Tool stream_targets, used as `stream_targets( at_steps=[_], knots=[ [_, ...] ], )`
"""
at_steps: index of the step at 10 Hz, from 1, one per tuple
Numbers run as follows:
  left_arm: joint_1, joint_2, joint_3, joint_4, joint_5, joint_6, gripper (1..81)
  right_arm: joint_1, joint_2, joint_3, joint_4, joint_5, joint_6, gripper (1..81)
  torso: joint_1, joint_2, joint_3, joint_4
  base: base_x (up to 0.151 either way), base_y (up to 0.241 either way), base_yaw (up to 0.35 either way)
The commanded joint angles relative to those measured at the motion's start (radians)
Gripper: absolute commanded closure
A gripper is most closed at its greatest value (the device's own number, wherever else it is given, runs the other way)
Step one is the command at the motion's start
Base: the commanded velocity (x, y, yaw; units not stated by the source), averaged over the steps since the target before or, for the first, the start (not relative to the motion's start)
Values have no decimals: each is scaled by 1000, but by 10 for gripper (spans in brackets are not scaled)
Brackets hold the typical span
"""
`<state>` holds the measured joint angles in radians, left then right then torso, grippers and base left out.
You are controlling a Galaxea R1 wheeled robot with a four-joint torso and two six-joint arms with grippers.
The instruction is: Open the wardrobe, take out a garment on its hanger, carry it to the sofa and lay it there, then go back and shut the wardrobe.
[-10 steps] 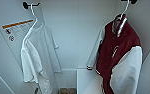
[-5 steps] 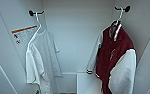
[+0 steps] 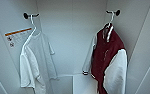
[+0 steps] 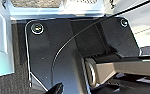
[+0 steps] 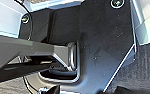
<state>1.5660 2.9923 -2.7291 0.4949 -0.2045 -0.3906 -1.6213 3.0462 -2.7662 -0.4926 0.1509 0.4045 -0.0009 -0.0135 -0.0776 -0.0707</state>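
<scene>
From the head camera I look into the open wardrobe (image 3: 71,37): the garment (image 3: 106,57) hangs on its hanger (image 3: 110,20) from a dark peg at the right wall, and a white shirt (image 3: 36,62) hangs from a peg at the left, beside a label (image 3: 16,36) with an orange stripe. At my left wrist I see the robot's dark plate above dark carpet (image 4: 6,82); I cannot tell whether that hand is open or closed. My right wrist looks down at the same carpet, its hand open.
</scene>
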Motion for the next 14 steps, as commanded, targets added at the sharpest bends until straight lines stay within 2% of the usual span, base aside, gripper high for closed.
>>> stream_targets(
  at_steps=[1,4,5,6,7,8,11,14],
  knots=[
    [-54,-9,2,8,37,1,10,30,-1,1,-9,-50,-4,10,1,0,0,-92,0,0,0],
    [-88,-18,14,14,43,1,10,33,-2,-1,-3,-50,-3,10,1,0,0,-194,0,0,0],
    [-99,-24,28,17,43,1,10,33,-4,-1,-1,-48,-3,10,1,0,0,-133,0,0,0],
    [-108,-38,57,21,43,1,10,33,-4,-1,-1,-48,-3,10,1,0,0,-165,0,0,0],
    [-117,-70,119,24,45,3,10,33,-4,-1,-1,-48,-3,10,1,0,0,-188,0,0,0],
    [-126,-96,167,25,45,3,10,33,-4,1,-1,-47,-3,10,1,0,0,-198,0,0,0],
    [-198,-183,281,25,59,6,10,37,-2,1,2,-39,-3,10,1,0,0,-198,0,0,0],
    [-301,-326,572,25,178,7,10,46,-1,5,3,-42,-1,10,1,0,0,-198,0,0,0]
  ],
)
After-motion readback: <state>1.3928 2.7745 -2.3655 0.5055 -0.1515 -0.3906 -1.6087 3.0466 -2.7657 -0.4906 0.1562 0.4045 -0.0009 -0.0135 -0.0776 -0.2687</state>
